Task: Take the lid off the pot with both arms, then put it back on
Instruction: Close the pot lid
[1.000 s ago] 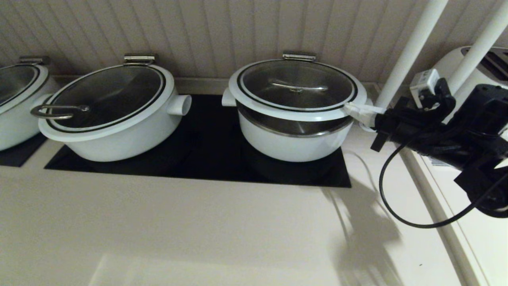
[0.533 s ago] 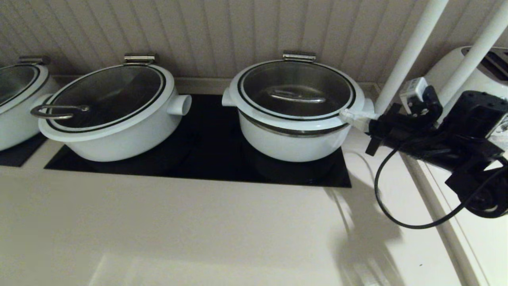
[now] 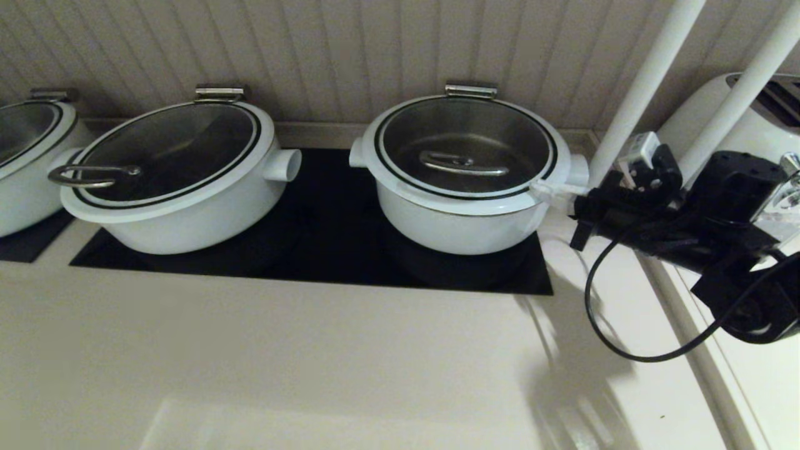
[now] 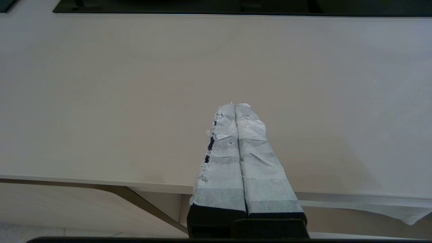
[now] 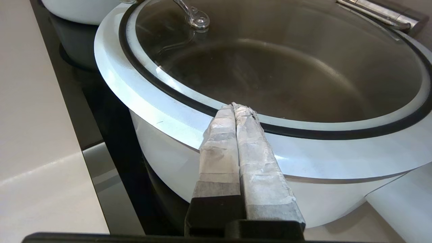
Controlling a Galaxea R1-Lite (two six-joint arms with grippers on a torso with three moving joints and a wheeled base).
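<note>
White-rimmed glass, the lid (image 3: 465, 150) sits flat on the pot (image 3: 462, 222), no gap showing between the two; you see its steel bar handle (image 3: 462, 164) at the centre and the thin black ring running just inside the rim. Your pot stands on the right half of a black hob panel (image 3: 325, 250) let into the pale counter (image 3: 312, 362), its steel hinge bracket (image 3: 470, 90) at the back against the ribbed wall.

Your right gripper (image 3: 542, 187) reaches in from the right, its taped fingers pressed together with nothing between them, the tips lying on top of the lid's white rim at the side nearest the arm. Your right wrist camera shows the same: the paired fingers (image 5: 219, 148) rest on the rim (image 5: 162, 118), their tips at the edge of the black ring, the glass and steel interior beyond.

Your left gripper (image 4: 235, 107) does not show in the head view. Its wrist camera finds it near the counter's front edge, fingers closed flat against each other, empty, pointing across bare counter toward the hob, well apart from the pot.

A wider pot (image 3: 181, 181) with a loop-handled lid stands on the hob's left half, a third pot (image 3: 25, 156) at the far left, and two white posts (image 3: 644, 81) rise to the right
</note>
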